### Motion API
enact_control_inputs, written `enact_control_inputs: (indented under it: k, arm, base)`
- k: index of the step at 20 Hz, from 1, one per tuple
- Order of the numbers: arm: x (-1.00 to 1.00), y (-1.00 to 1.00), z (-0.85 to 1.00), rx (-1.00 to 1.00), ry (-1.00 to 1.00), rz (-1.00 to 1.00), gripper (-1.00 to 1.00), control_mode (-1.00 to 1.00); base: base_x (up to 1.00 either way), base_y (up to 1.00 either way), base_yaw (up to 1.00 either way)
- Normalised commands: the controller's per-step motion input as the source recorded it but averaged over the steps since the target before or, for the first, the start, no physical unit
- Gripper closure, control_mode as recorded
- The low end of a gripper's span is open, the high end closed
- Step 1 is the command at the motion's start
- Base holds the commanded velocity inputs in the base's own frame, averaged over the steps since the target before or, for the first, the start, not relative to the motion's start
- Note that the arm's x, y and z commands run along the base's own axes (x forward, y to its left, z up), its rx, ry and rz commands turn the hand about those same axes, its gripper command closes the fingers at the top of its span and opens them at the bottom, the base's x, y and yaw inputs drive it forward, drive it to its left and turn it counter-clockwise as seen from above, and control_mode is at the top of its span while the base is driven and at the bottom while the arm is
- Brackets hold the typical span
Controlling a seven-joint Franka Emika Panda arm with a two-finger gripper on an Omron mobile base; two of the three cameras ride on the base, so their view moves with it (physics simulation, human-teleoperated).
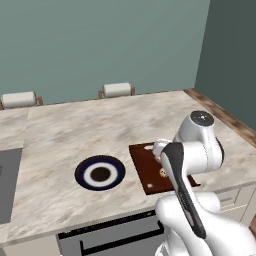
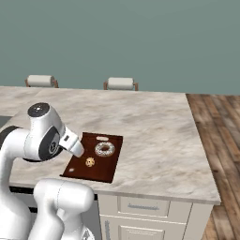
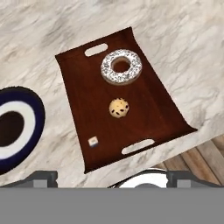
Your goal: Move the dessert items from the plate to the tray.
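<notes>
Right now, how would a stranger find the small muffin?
Look at the marble counter, then the dark brown tray beside the navy plate. The muffin lies mid-tray: a tan lump with dark specks, smaller than the sprinkled doughnut.

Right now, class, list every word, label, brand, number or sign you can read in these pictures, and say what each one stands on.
None: no readable text shows in any view.
The tray bears no lettering, only two pale handle slots.
The navy plate shows plain rings, no writing.
The small white cube on the tray has faint marks, too small to read.
The sprinkled doughnut and the speckled muffin carry no label.
</notes>
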Motion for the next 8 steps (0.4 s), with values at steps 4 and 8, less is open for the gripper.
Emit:
enact_control_inputs:
  k: [4,8]
  arm:
    - [-0.48,0.26,0.07,-0.01,-0.12,0.0,-1.0,-1.0]
    - [-0.21,0.48,0.02,-0.03,-0.1,0.0,-1.0,-1.0]
  base:
    - [0.0,0.0,0.0]
    - [0.0,0.0,0.0]
